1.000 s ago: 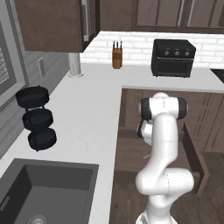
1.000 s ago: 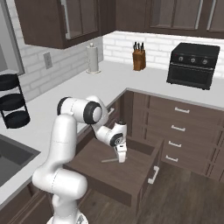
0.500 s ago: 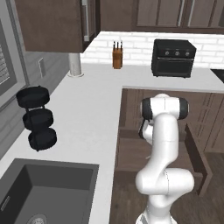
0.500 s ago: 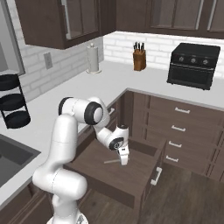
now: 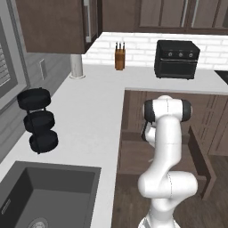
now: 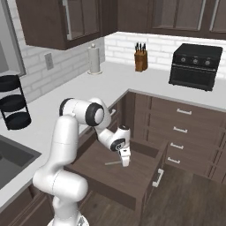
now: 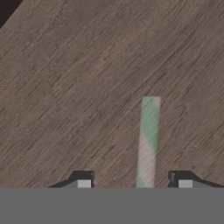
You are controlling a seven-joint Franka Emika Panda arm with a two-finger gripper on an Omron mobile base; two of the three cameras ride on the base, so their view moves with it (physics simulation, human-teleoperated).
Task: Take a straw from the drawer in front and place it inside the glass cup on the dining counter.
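Note:
The drawer (image 6: 115,182) stands pulled out in front of me, its dark wood floor bare except for the straw (image 6: 112,163). In the hand view the straw (image 7: 148,140) is a thin pale stick with green stripes, lying flat and running up from between my fingertips, nearer the right one. My gripper (image 6: 125,161) hangs low inside the drawer, pointing down, open, with a finger on each side of the straw (image 7: 133,183) and not touching it. The arm's upper link hides the hand in the left base view, where the drawer (image 5: 133,156) shows. The glass cup and the dining counter are out of view.
The drawer's front with its silver handle (image 6: 157,177) juts into the floor space. More drawer fronts (image 6: 185,132) stand to the right. On the pale worktop are a knife block (image 6: 141,59), a black oven (image 6: 195,66), a paper-towel roll (image 6: 94,59), a black tiered stand (image 6: 13,106) and a sink (image 5: 44,191).
The hand has sunk a little lower into the drawer, closer to the straw. The jaws keep about the same width.

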